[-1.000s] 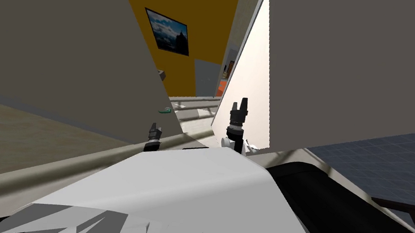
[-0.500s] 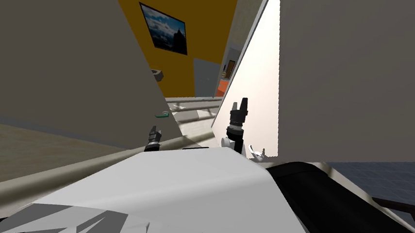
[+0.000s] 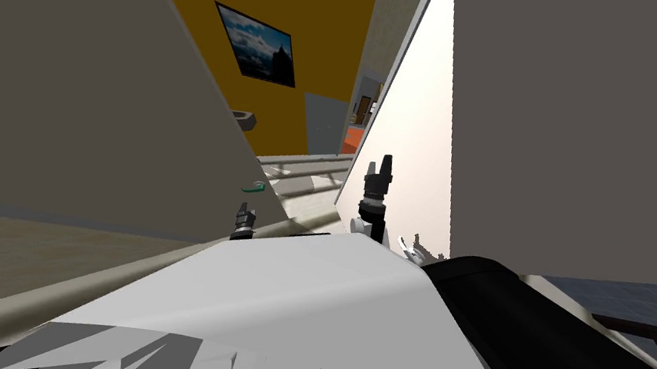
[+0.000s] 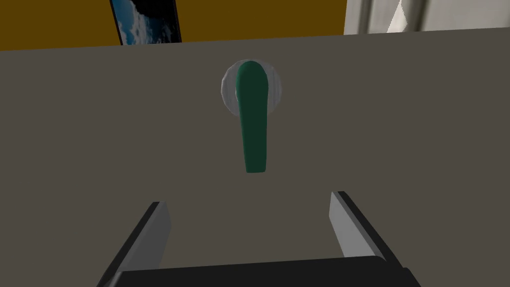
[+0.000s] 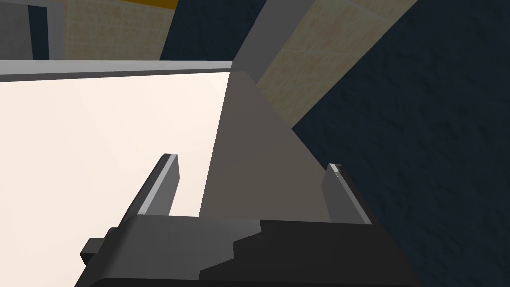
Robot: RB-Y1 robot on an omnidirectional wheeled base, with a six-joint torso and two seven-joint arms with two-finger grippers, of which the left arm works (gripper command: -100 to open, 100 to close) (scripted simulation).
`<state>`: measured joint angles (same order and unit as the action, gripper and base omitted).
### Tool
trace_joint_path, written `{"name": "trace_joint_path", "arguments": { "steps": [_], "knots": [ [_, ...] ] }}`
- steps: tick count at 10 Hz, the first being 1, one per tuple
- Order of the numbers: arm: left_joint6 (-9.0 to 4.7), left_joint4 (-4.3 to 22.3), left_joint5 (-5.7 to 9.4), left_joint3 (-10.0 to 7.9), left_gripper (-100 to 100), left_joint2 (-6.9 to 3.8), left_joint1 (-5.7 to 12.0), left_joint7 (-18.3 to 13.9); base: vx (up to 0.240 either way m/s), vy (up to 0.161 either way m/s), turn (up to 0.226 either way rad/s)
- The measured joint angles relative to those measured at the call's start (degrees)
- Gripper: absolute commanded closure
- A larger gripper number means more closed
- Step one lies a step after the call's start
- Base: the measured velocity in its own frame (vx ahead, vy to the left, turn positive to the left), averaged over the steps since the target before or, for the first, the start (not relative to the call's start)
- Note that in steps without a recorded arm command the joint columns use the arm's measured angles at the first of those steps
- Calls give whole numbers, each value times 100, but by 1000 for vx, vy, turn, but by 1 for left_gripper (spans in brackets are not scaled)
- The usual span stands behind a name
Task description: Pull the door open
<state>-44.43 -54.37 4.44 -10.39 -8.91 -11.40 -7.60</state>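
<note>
Ahead of your left hand (image 4: 249,199): door (image 4: 99,139), a flat grey-brown panel that the hand faces squarely.

Handle (image 4: 253,119): dark green lever on a round, pale grey rosette (image 4: 227,89), mounted on the door face. The lever runs from the rosette toward your hand. Its free end stops short of the fingers (image 4: 158,224), in line with the gap between them, and touches neither.

Left hand, state: fingers spread wide, nothing between them. You have no contact with the handle. Whether the fingertips touch the door face cannot be told. The head view places this hand close to the door's free edge, just beside the handle.

Beyond the door's edge: ochre wall (image 3: 313,30) carrying a dark-framed picture (image 3: 255,45) of blue sky and cloud. You can see the opening between the door's edge and a cream surface (image 3: 409,141) on the right.

Right hand (image 3: 380,170): raised in front of that cream surface, well apart from the handle. Its own view shows your fingers (image 5: 167,184) spread wide and holding nothing.
</note>
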Motion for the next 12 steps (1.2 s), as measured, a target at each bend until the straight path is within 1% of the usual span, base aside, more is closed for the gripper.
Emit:
{"name": "trace_joint_path", "arguments": {
  "steps": [1,2,3,4,5,6,7,8,9,10,12],
  "knots": [
    [-13,20,1,-1,-100,0,7,-3,136,2,-105],
    [-29,66,22,-30,-100,-38,8,-25,211,31,-147],
    [-58,97,50,-66,-100,-99,-25,-75,216,40,-105],
    [-102,186,82,-111,-100,-150,-10,-116,208,4,-111],
    [-95,140,114,-154,-100,-200,-74,-158,133,0,-36],
    [-147,277,136,-180,-100,-271,-26,-210,115,12,-75],
    [-237,425,162,-214,-100,-344,-1,-267,172,19,-161],
    [-376,662,202,-266,-100,-438,44,-338,202,11,-120],
    [-399,696,234,-310,-100,-499,49,-386,87,5,-16],
    [-392,691,237,-315,100,-505,51,-394,-15,0,15],
    [-402,690,236,-313,100,-503,57,-388,-29,-2,-4]
  ]
}}
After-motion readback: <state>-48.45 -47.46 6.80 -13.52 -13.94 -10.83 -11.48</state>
